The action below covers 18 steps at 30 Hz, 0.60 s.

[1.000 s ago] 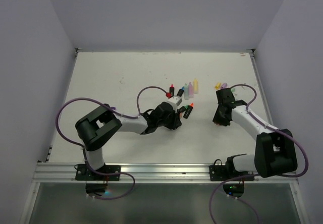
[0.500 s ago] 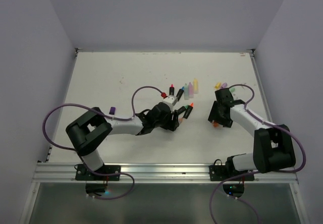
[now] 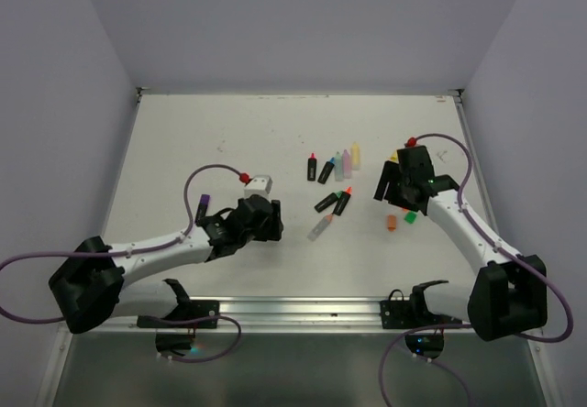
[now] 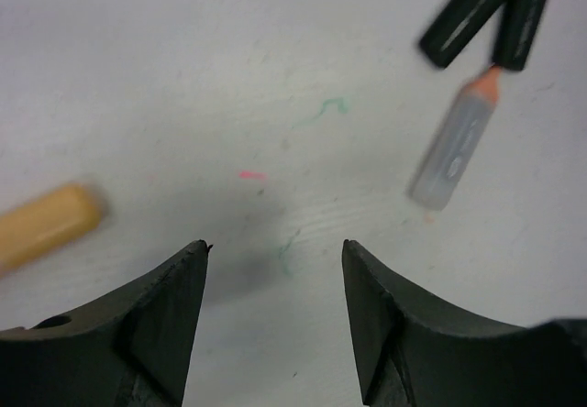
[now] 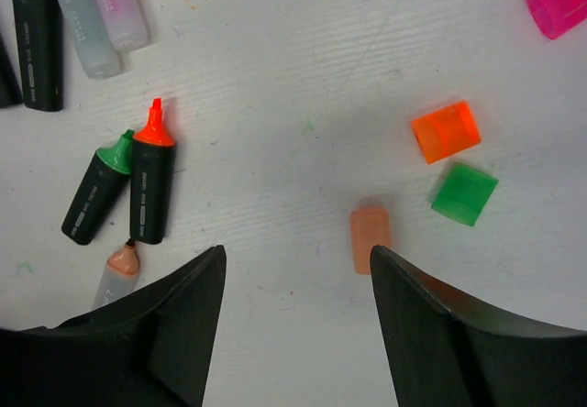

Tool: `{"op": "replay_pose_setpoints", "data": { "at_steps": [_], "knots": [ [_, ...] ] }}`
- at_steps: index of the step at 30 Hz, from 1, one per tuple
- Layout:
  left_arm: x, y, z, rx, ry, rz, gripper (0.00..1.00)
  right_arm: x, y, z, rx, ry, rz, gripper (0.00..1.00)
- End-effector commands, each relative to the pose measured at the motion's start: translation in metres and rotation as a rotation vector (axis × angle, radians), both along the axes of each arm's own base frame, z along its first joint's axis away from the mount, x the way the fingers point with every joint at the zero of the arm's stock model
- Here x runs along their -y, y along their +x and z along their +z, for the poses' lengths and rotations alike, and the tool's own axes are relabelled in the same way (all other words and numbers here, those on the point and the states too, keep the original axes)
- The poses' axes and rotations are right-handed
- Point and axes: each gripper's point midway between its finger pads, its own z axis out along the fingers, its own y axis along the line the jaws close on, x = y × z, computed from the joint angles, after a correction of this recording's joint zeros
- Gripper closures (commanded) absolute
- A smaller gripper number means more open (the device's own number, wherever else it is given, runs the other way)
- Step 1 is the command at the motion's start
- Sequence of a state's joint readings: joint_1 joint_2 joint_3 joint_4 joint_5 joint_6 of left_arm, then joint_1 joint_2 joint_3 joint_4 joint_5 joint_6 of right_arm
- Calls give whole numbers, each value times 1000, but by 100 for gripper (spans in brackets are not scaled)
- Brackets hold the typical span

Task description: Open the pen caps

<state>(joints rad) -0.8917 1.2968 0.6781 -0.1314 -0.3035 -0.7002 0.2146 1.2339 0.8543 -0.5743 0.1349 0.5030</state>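
My left gripper is open and empty, low over bare table left of the pens; in the top view it points right. Ahead of it lies a grey pen with a bare peach tip, also in the top view. Two black pens, green-tipped and orange-tipped, lie uncapped beside it. My right gripper is open and empty above the table. A peach cap lies just inside its right finger. An orange cap, a green cap and a pink cap lie loose.
A row of pens lies further back: a pink-tipped black one, a blue-tipped black one, and pastel mint, purple and yellow ones. A purple-capped black pen lies at the left. A blurred pale orange piece lies left of my left gripper.
My left gripper has drawn back to the left, away from the pens, leaving the peach-tipped grey pen on the table. My right gripper has moved farther back, uncovering the loose caps.
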Motion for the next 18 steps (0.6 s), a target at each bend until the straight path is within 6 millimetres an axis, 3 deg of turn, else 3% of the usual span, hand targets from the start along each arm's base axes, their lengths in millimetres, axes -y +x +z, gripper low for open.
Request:
{"op": "replay_pose_setpoints", "data": {
  "at_steps": [1, 4, 9, 14, 18],
  "knots": [
    [-51, -34, -35, -111, 46, 152, 38, -16, 5, 9, 26, 43, 79, 32],
    [-69, -40, -40, -103, 44, 206, 40, -28, 3, 4, 14, 70, 117, 32],
    [-75, -36, -44, -108, 49, 214, 41, -50, -3, 4, 12, 77, 185, 32],
    [-96, -20, -56, -125, 58, 286, 41, -58, -9, 8, 25, 84, 209, 32],
    [-102, -2, -58, -99, 99, 313, 41, -58, -12, 10, 39, 86, 207, 32]
  ]
}}
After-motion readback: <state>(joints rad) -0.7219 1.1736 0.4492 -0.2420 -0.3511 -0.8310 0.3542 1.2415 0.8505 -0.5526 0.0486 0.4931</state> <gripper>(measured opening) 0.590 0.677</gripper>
